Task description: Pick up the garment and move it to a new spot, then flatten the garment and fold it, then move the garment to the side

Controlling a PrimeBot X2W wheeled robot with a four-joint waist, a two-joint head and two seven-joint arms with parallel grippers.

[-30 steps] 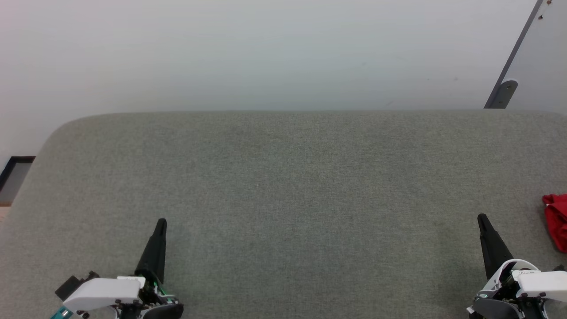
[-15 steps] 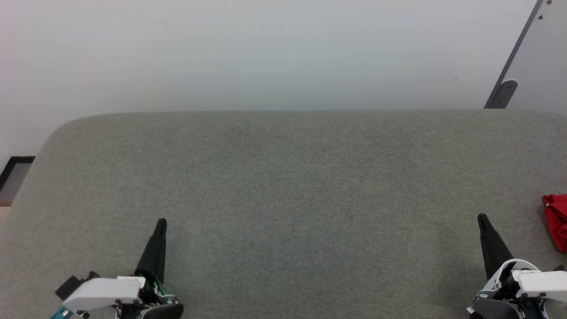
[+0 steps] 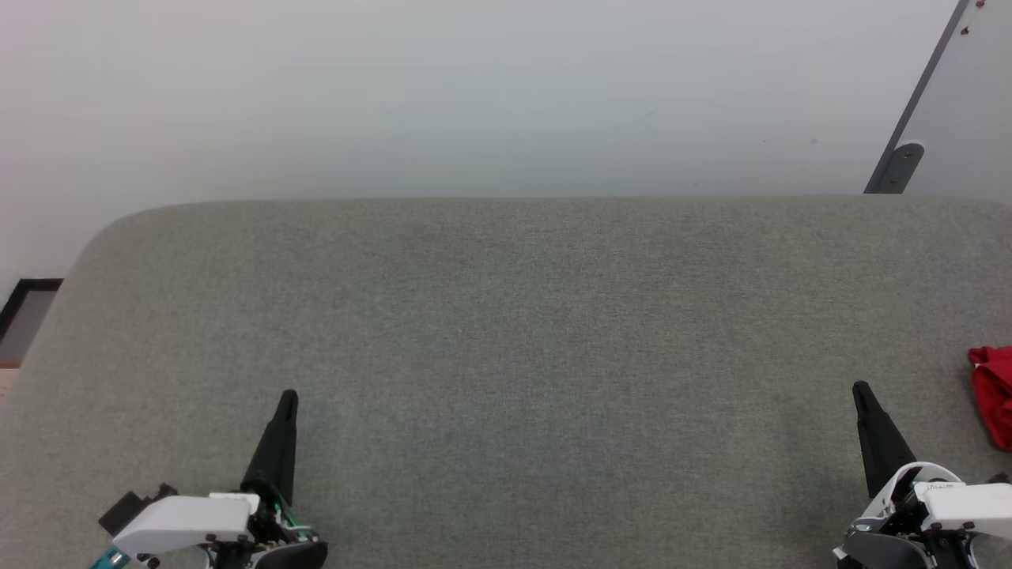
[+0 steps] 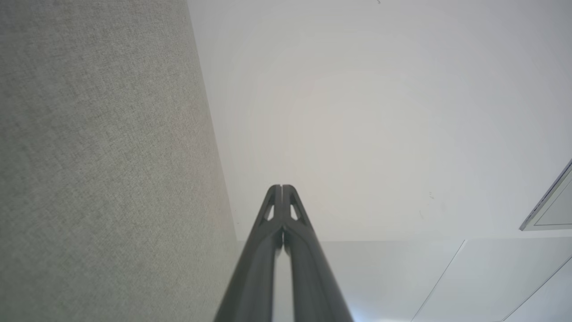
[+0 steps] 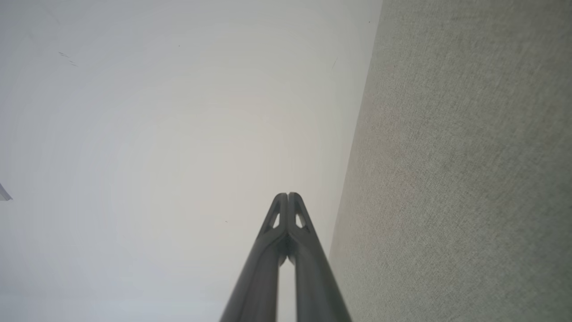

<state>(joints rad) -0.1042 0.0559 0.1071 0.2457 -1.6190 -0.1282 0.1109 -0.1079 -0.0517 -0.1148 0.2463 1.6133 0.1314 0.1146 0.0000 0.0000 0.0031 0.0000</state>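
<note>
Garment (image 3: 993,395), one red bundle, lies at three o'clock on the grey fabric surface (image 3: 506,316). My left gripper (image 3: 288,395) at seven and right gripper (image 3: 860,389) at five: two, jaws pressed together, empty.

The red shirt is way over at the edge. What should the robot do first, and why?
Probably reach the right gripper toward the garment, opening it on the way. It sits nearest, shut and empty, while the garment lies bunched at the far right, untouched.
</note>
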